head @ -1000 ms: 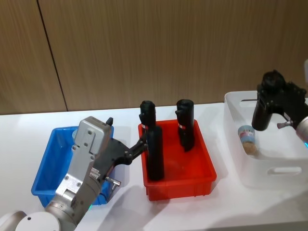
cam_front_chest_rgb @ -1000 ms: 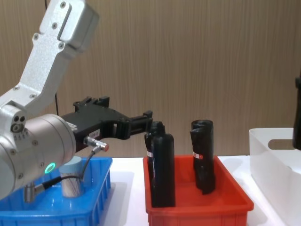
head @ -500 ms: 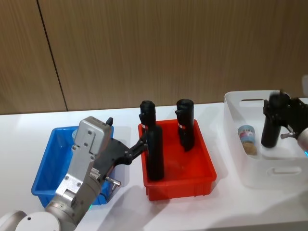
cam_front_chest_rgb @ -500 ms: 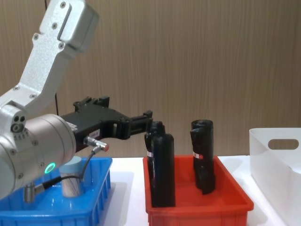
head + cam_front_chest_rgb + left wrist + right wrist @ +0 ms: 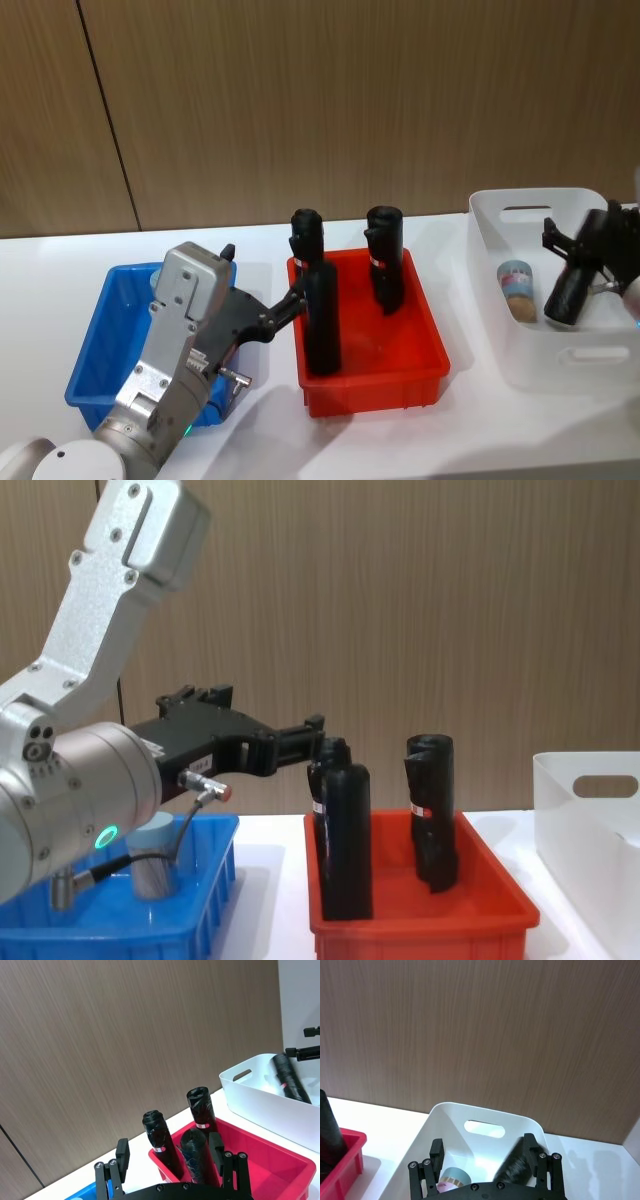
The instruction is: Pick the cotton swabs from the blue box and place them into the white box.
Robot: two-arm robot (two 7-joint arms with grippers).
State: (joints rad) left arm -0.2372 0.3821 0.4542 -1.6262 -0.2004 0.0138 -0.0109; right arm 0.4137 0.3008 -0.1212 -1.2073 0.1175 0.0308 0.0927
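Note:
The blue box (image 5: 88, 385) sits at the left, and one of the cotton swabs (image 5: 152, 865) stands in it. My left gripper (image 5: 262, 275) hovers open above that box's right edge, its fingertips beside the nearest black roll (image 5: 321, 320). At the right, the white box (image 5: 560, 372) holds another cotton swabs tub (image 5: 517, 285) lying on its side. Next to the tub a black roll (image 5: 568, 296) leans tilted. My right gripper (image 5: 486, 1152) is open just above this roll, which rests against one finger (image 5: 535, 1152).
A red bin (image 5: 420, 375) between the two boxes holds three upright black rolls, the tallest pair (image 5: 384, 255) at its back. A wooden wall rises behind the white table (image 5: 480, 440).
My right gripper came down into the white box with the black roll. The roll went from upright to leaning inside the box. The left arm stayed still.

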